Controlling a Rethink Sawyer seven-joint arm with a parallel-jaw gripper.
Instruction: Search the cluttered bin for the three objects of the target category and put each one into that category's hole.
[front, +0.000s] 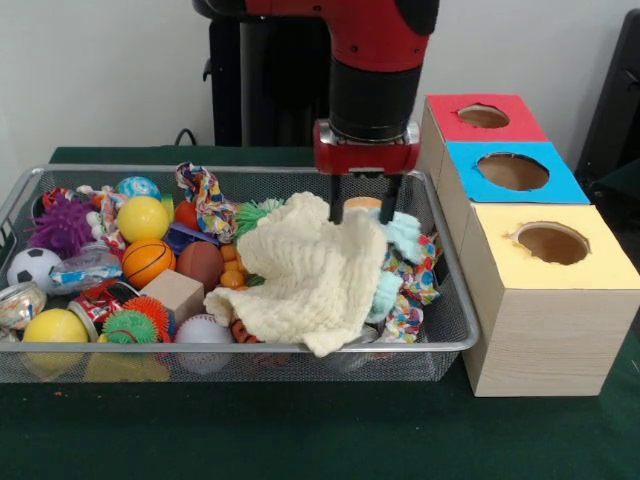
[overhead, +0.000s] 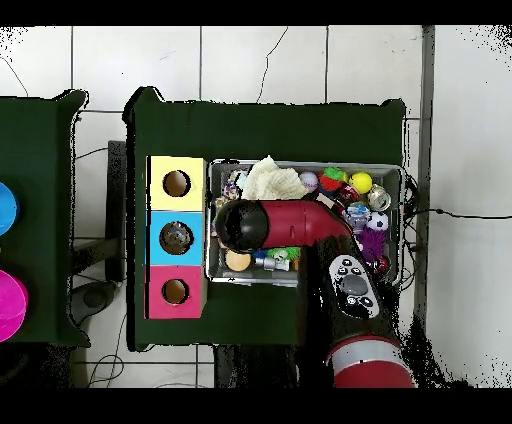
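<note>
My gripper (front: 366, 214) hangs over the right half of the wire bin (front: 452, 345), its two black fingers (front: 337, 203) spread apart and open. Their tips touch the upper edge of a crumpled cream cloth (front: 310, 275) that drapes to the bin's front rim. Something pale orange (front: 362, 203) shows between the fingers, behind the cloth. Light blue cloth (front: 403, 235) and patterned fabric strips (front: 412, 300) lie just right of the fingers. In the overhead view the arm's wrist (overhead: 240, 225) hides the gripper, and the cream cloth (overhead: 270, 180) lies beside it.
Three boxes with round holes stand beside the bin: red (front: 483, 116), blue (front: 513, 171) and yellow (front: 552, 243). The bin's left half holds balls: yellow (front: 143, 218), basketball (front: 147, 262), football (front: 32, 266), purple spiky (front: 62, 224), plus a wooden block (front: 172, 293).
</note>
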